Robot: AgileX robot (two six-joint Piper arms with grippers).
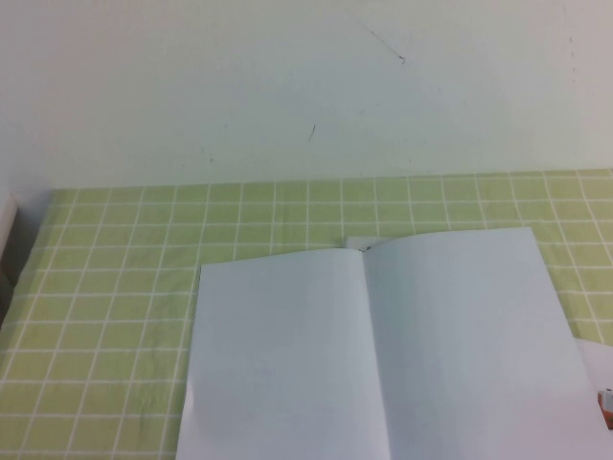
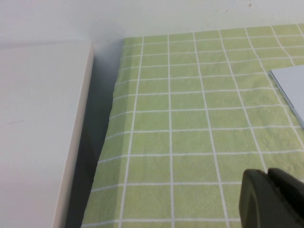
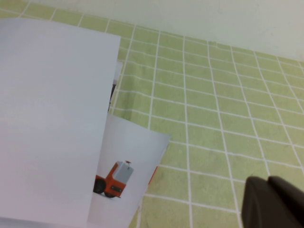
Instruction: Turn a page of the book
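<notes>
From my right wrist camera, the right gripper (image 3: pixel 273 202) shows as a dark block hanging over the green checked tablecloth (image 3: pixel 213 118), its fingers pressed together with nothing between them. Off to one side of it, well apart, lies a loose sheet (image 3: pixel 130 161) printed with a red-orange vehicle, its corner poking out from under a large blank white page (image 3: pixel 52 123) of the book. A dark sliver of print shows just past that page's edge.

On my left wrist camera, the left gripper (image 2: pixel 271 199) is also over bare cloth (image 2: pixel 190 118), and its two dark fingers sit tight against each other, holding nothing. Well ahead of it and off to one side I can see only a corner of the book (image 2: pixel 292 88). On its other side a white slab-like surface (image 2: pixel 42 128) stands beside the cloth's edge.

From the raised camera neither gripper shows. The book (image 1: pixel 383 355) lies open and flat on the cloth (image 1: pixel 115 287), both facing pages blank white, the spine crease running down the middle. The right-hand page (image 1: pixel 469 345) lies flat. At the book's right edge a scrap of the loose sheet (image 1: pixel 601 383) peeks out.
</notes>
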